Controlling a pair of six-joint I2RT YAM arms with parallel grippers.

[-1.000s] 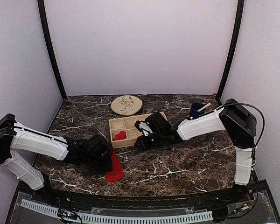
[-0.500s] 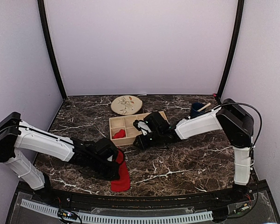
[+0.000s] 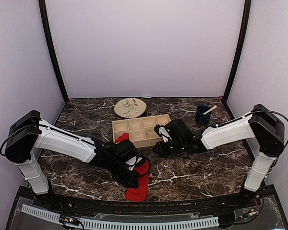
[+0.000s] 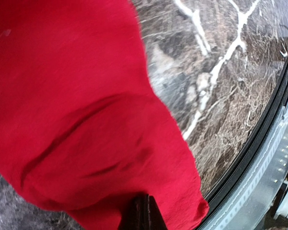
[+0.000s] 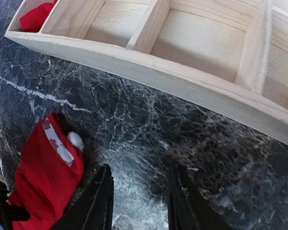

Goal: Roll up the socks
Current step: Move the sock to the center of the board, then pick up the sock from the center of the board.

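Table (image 3: 197,167): dark marble with white veins, lying under everything here and showing in both wrist views (image 4: 221,72) (image 5: 149,124).
Tray (image 3: 144,125): pale wood, divided into compartments, sitting flat mid-table; its near wall is running across the right wrist view (image 5: 182,81).
Plate (image 3: 130,107): round, cream, with a leafy pattern, lying flat just behind the tray.
Cup (image 3: 201,115): dark blue, standing upright at the back right, well apart from the tray.
Stick (image 3: 210,109): pale, leaning out of the cup toward the right.
Rail (image 3: 134,224): white, perforated, running along the near edge.
Walls (image 3: 144,48): pale lilac, enclosing the table on three sides.
Poles (image 3: 52,52): black, standing at the back corners.
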